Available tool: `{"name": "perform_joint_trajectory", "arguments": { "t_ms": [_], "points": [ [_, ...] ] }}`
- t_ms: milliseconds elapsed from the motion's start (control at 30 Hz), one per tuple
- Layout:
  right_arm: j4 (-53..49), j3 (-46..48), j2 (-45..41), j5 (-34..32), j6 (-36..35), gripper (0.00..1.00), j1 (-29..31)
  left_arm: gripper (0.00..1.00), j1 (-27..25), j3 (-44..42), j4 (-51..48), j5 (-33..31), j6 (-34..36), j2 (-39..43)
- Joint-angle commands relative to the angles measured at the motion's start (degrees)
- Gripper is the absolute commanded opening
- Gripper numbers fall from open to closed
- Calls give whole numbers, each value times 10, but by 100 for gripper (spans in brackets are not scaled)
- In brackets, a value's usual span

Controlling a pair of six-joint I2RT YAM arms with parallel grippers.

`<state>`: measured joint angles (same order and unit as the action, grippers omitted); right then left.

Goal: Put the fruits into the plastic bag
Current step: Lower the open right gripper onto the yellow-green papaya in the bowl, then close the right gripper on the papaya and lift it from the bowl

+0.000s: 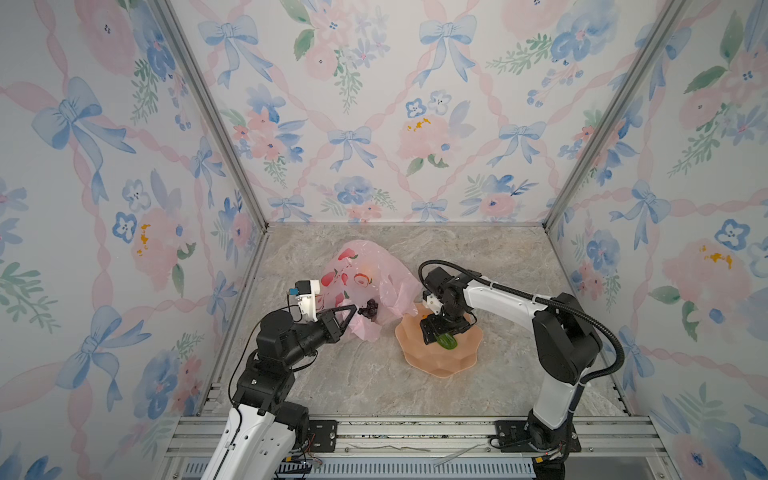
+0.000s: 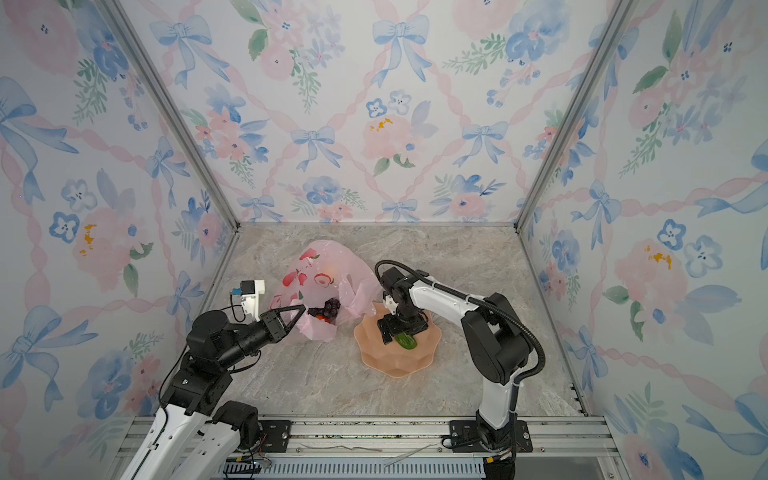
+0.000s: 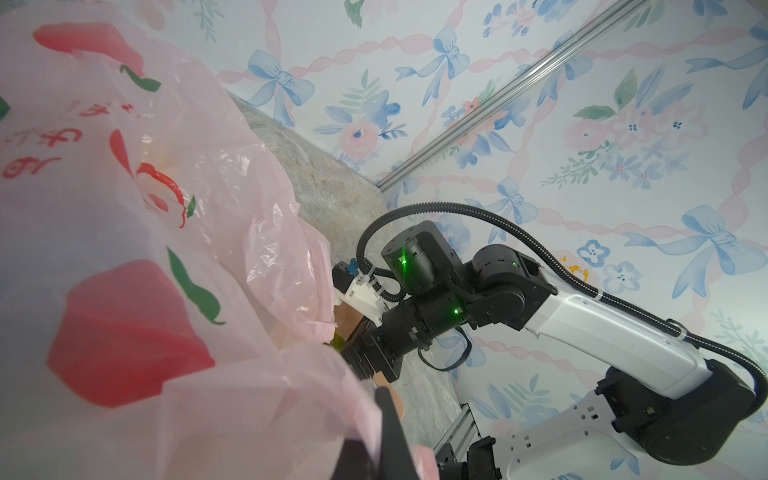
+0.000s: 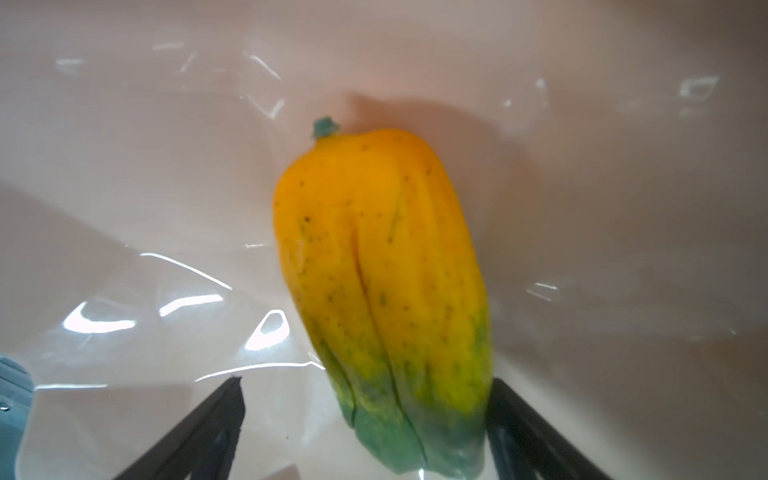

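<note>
Three floral bow-print walls (image 1: 374,124) box in a grey marbled tabletop (image 1: 374,386). The pink plastic bag (image 1: 374,266) lies left of centre with grapes (image 1: 370,309) in its mouth. The peach bowl (image 1: 457,361) just right holds the papaya (image 4: 382,270). The left gripper (image 1: 352,309) is pinched tight on the bag rim. The right gripper (image 4: 366,381) is spread wide, straddling the papaya.

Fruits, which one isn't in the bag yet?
The orange-green papaya, lying in the peach bowl; the purple grape bunch sits inside the pink plastic bag.
</note>
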<state>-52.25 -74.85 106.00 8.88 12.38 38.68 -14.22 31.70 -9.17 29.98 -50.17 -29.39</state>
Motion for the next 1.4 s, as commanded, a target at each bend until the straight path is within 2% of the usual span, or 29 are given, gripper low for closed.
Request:
{"name": "perform_joint_trajectory", "arguments": {
  "t_ms": [0, 367, 567, 700, 1033, 1367],
  "points": [
    [-5, 4, 9, -44, -1, 87, 14, 0, -2, -6, -2, 1, -3, 7],
    [-12, 0, 14, -73, -3, 68, 27, 0, -2, -8, -2, 0, -4, 12],
    [-11, 1, 7, -77, -2, 51, 26, 0, -2, -8, -2, -1, -3, 11],
    [-11, 3, 1, -81, -1, 44, 27, 0, -2, -7, -2, -1, -3, 12],
    [-17, 9, -37, -81, 0, 41, 22, 0, -2, -7, -3, -1, -4, 12],
    [-24, 49, -173, 7, 23, 41, -20, 0, -2, -2, -2, 0, -2, 6]
  ]
}}
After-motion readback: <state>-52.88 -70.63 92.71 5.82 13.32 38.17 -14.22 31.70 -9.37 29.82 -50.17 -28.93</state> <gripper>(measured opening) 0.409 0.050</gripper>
